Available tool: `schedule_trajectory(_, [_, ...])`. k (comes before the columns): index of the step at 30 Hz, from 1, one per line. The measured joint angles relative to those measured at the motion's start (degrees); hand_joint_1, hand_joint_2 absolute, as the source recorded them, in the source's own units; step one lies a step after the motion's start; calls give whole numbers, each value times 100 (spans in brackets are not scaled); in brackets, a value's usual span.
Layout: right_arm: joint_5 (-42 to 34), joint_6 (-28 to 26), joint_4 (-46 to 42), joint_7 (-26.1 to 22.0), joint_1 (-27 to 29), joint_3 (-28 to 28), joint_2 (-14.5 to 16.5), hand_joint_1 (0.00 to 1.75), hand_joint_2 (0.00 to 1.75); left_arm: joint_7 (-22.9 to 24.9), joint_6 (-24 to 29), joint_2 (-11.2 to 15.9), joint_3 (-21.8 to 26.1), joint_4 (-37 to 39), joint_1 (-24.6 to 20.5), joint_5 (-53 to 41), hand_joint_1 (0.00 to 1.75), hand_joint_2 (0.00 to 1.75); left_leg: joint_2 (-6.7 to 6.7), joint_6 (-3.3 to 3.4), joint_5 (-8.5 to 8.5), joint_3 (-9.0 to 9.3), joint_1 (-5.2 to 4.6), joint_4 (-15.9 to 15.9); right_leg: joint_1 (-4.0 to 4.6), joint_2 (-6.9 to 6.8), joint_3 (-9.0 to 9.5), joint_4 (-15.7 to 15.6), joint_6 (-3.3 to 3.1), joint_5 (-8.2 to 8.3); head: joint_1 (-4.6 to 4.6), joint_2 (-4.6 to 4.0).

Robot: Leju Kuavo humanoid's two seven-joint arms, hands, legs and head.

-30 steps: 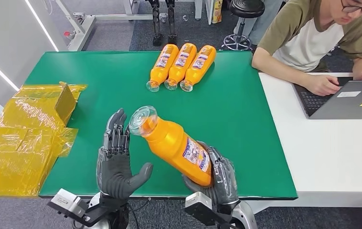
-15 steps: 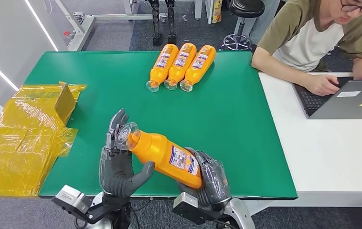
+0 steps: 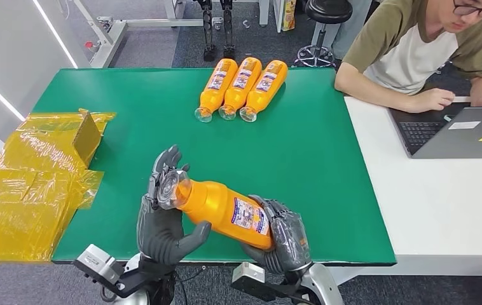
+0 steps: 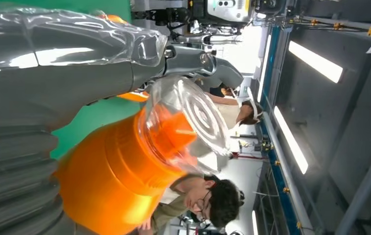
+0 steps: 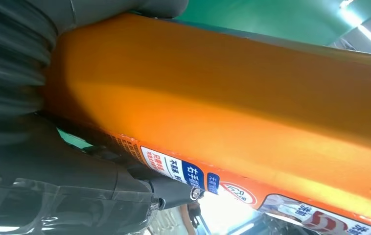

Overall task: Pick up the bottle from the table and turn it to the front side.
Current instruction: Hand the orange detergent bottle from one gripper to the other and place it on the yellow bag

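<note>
Right hand [image 3: 283, 238] grasped the smooth, rigid, probably slippery bottle [image 3: 222, 206] at its base, left hand [image 3: 162, 216] cradling the neck.

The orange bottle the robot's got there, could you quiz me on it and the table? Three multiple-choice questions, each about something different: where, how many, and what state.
1. Where do the other orange bottles lie?
A. at the far edge of the green mat
B. on the white desk
C. on the yellow wrapping

2. How many bottles lie in that row?
A. two
B. three
C. five

3. How is the bottle near the robot held?
A. standing upright on the mat
B. lying free on the mat
C. on its side, in both hands

Answers:
1. A: the row of bottles lies at the far edge of the green mat.
2. B: three lie side by side.
3. C: the right hand grips the held bottle at its base, and the left hand cradles its cap end.
</note>
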Motion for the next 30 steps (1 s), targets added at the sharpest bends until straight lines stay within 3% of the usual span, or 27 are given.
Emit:
schedule_trajectory(8, [-49, -66, -138, -126, 72, 21, 43, 171, 175, 115, -292, -29, 0, 148, -56, 21, 0, 175, 0, 0, 0, 0, 0, 0, 0, 1, -1, 0, 0, 0, 1, 0])
schedule_trajectory(24, [411, 522, -144, 233, 131, 47, 84, 171, 175, 147, -391, -33, 18, 291, -76, -28, 0, 175, 2, 0, 0, 0, 0, 0, 0, 1, -2, 0, 0, 0, 1, 0])
schedule_trajectory(28, [550, 593, -149, 301, 122, 47, 84, 168, 175, 122, -403, -33, 26, 302, -65, -28, 175, 175, 2, 0, 0, 0, 0, 0, 0, 1, -2, 0, 0, 0, 1, 0])
schedule_trajectory(30, [630, 612, -151, 338, 110, 46, 85, 168, 175, 89, -448, -33, 26, 302, -51, -39, 175, 175, 2, 0, 0, 0, 0, 0, 0, 1, -2, 0, 0, 0, 1, 0])
